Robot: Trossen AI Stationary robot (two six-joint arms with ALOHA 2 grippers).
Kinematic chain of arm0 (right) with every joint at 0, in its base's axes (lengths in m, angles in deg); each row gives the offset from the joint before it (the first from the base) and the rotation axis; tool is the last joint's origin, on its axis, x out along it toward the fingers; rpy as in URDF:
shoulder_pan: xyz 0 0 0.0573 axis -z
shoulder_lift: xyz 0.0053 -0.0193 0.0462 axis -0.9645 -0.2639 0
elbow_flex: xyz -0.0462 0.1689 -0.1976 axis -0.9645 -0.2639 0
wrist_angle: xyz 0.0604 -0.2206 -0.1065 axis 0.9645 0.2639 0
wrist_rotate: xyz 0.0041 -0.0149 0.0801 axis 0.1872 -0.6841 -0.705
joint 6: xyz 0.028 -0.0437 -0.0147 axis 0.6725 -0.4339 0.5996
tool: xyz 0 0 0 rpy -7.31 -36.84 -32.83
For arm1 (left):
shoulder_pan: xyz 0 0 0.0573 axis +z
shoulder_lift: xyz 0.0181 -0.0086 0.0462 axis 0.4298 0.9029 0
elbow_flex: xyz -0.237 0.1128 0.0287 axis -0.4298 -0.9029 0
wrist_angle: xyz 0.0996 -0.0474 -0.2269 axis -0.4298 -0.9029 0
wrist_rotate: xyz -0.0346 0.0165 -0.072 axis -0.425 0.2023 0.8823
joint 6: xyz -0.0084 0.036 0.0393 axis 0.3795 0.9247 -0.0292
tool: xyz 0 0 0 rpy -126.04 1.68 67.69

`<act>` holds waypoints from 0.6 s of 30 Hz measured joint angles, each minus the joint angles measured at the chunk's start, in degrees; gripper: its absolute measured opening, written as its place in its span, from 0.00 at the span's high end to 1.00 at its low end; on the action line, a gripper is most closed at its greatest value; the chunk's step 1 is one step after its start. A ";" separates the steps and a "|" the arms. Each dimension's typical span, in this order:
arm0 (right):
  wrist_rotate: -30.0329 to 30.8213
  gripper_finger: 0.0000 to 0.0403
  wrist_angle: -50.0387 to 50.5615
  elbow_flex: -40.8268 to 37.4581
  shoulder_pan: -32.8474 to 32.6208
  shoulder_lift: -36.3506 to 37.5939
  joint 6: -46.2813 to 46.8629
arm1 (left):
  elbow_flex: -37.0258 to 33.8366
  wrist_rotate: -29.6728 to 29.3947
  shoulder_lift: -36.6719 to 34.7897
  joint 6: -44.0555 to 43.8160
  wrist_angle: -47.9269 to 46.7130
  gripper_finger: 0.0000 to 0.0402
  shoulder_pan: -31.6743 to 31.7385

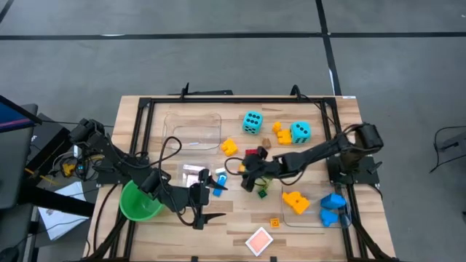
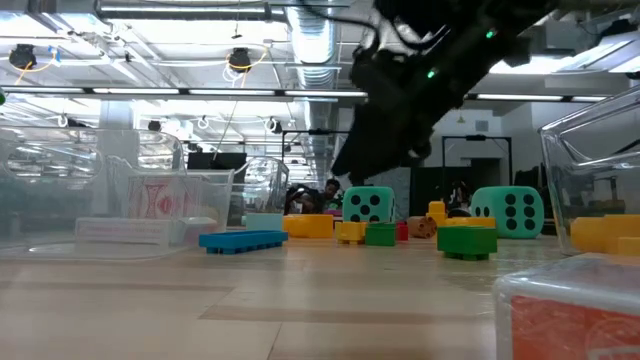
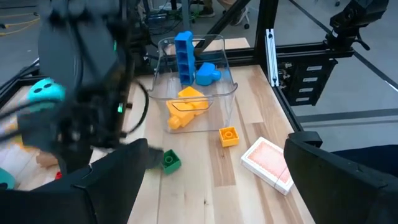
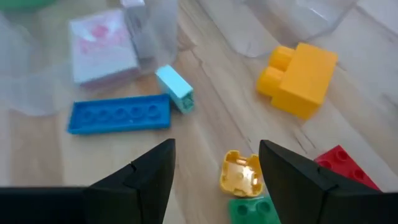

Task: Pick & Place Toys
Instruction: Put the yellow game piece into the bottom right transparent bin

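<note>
Overhead looks straight down, low looks level across the table; the right wrist view looks down close, the left out across the table.

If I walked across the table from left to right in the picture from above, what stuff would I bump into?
Green cup → left gripper → flat blue brick → playing cards → yellow brick in the bin → blue bricks.

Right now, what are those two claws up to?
Right claw open above small yellow brick. Left claw open, empty, near green cup. Green brick crowds the yellow.
</note>
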 joint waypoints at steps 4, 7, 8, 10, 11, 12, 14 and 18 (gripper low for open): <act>0.05 0.44 0.14 0.96 0.97 -4.10 -2.74 | 0.00 0.02 0.00 0.01 -0.18 0.08 -0.01; 0.24 0.44 0.66 1.02 1.97 -6.25 -2.95 | 0.00 0.02 0.00 0.01 -0.28 0.08 -0.01; 0.24 0.44 0.92 0.99 2.31 -6.49 -2.94 | 0.00 0.02 0.00 0.01 -0.28 0.08 -0.01; 0.41 0.44 0.64 1.14 2.90 -7.14 -3.26 | 0.00 0.01 0.00 0.01 -0.28 0.08 -0.01; 0.44 0.44 1.22 1.06 3.10 -7.22 -3.67 | 0.00 0.00 0.00 0.01 -0.28 0.08 -0.01; 0.42 0.44 1.73 0.99 3.29 -7.22 -3.81 | 0.00 0.02 0.00 0.01 -0.28 0.08 -0.01; 0.30 0.44 1.71 1.06 3.31 -7.21 -3.81 | 0.00 0.02 0.00 0.01 -0.28 0.08 -0.01; -1.16 0.44 2.32 1.06 3.24 -7.20 -3.79 | 0.00 0.02 0.00 -0.01 -0.26 0.08 -0.01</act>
